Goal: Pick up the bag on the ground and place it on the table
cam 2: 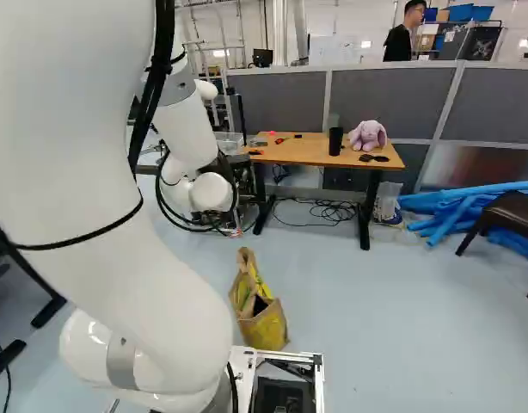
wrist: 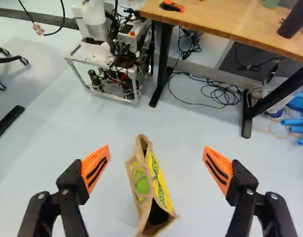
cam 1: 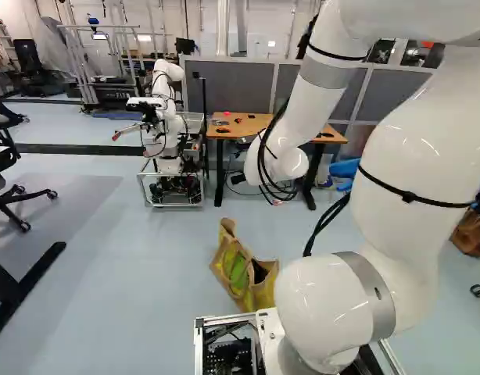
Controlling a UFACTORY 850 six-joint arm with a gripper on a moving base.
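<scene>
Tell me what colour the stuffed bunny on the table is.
Light purple; the bunny on the table shows best in the right base view.

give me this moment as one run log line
gripper: open, holding nothing | bag: on floor, below gripper, ungripped | table: ahead, past bag | status: bag not yet picked up | next: likely lower to bag

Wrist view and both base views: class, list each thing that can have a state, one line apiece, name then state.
Claw: open, holding nothing
Bag: on the floor, mouth open
Black cup: upright
Plush toy: propped up on the table
Cables: loosely coiled on the floor
</scene>
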